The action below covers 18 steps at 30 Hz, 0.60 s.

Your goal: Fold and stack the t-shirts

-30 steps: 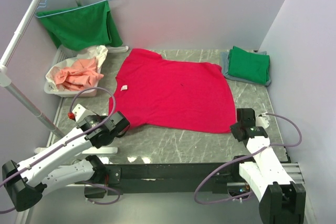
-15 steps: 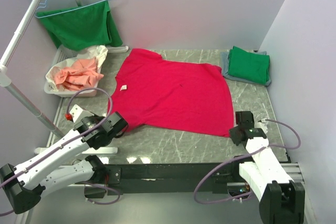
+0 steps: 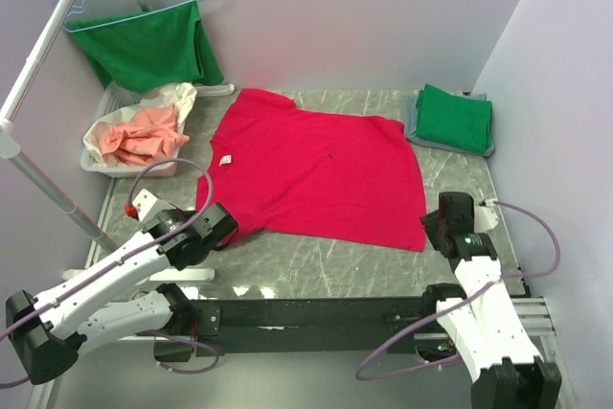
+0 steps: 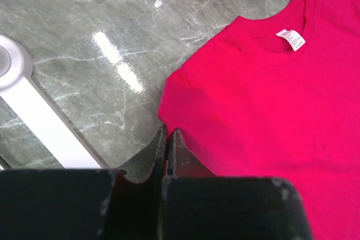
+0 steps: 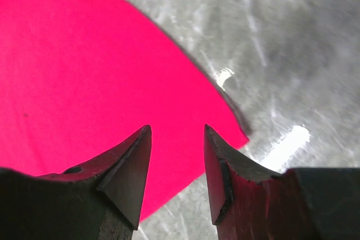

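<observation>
The red t-shirt (image 3: 316,165) lies spread flat on the marble table, collar at the left. My left gripper (image 3: 228,225) is shut, its tips (image 4: 167,133) at the corner of the near left sleeve (image 4: 185,105); the fabric is pinched between the jaws. My right gripper (image 3: 433,232) is open, its jaws (image 5: 177,130) over the near right hem corner of the red shirt (image 5: 84,66). A folded green t-shirt (image 3: 455,117) sits on a folded grey one (image 3: 412,124) at the far right.
A white basket (image 3: 96,158) with orange and white clothes stands at the far left. A green garment (image 3: 148,45) hangs on a blue hanger above it. A slanted metal pole (image 3: 38,179) runs along the left. A white bar (image 4: 39,122) lies by the left gripper.
My left gripper drew back to the near left, then returned to the sleeve corner. My right gripper moved slightly right and forward at the hem corner, which shifted a little nearer.
</observation>
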Motion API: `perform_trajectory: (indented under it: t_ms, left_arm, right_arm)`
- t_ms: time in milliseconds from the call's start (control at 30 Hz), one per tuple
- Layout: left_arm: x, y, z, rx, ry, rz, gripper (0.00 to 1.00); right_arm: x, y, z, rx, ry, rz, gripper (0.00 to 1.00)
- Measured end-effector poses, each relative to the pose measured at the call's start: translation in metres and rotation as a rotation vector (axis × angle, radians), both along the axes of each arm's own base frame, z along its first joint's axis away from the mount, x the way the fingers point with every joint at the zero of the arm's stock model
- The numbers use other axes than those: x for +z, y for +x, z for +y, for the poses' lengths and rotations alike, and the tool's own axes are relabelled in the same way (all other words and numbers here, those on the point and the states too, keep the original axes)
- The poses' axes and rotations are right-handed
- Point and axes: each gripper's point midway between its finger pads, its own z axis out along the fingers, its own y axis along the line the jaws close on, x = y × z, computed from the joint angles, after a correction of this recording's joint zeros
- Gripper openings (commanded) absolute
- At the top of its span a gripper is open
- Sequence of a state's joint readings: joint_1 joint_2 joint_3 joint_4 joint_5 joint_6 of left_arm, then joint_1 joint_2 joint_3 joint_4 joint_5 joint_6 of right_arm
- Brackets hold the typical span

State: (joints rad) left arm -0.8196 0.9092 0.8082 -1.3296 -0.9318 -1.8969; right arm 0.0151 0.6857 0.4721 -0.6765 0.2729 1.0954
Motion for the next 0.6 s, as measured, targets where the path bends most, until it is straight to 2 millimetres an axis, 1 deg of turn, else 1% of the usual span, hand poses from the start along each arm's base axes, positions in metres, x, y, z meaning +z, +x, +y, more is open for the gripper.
perform_trajectory:
  t_ms: [67, 200, 267, 367, 433, 500, 533, 567, 600]
  left_arm:
    - [-0.001, 0.000, 0.000, 0.000, 0.005, 0.005, 0.01]
    - [-0.004, 0.001, -0.001, 0.003, 0.017, 0.016, 0.01]
    - [-0.006, 0.001, -0.001, 0.005, 0.026, 0.025, 0.01]
    - [-0.011, 0.002, -0.002, 0.009, 0.051, 0.049, 0.01]
    - [-0.016, 0.002, -0.002, 0.015, 0.069, 0.067, 0.01]
    - [-0.021, 0.002, -0.002, 0.020, 0.085, 0.086, 0.06]
    - [-0.023, 0.002, -0.002, 0.020, 0.091, 0.095, 0.11]
    - [-0.025, 0.001, -0.003, 0.021, 0.099, 0.106, 0.23]
    - [-0.027, 0.000, -0.002, 0.021, 0.106, 0.116, 0.29]
  right_arm:
    - [-0.003, 0.007, 0.006, 0.057, -0.003, 0.021, 0.49]
    - [-0.014, 0.022, 0.028, 0.216, 0.004, 0.077, 0.50]
    - [-0.019, 0.030, 0.045, 0.318, 0.007, 0.109, 0.50]
    - [-0.020, 0.044, 0.072, 0.467, -0.015, 0.128, 0.50]
    - [-0.017, 0.055, 0.095, 0.568, -0.032, 0.131, 0.51]
    - [-0.015, 0.069, 0.116, 0.646, -0.037, 0.123, 0.51]
    - [-0.015, 0.073, 0.123, 0.673, -0.037, 0.121, 0.51]
    - [-0.015, 0.079, 0.131, 0.702, -0.038, 0.124, 0.51]
    - [-0.017, 0.083, 0.138, 0.725, -0.040, 0.126, 0.51]
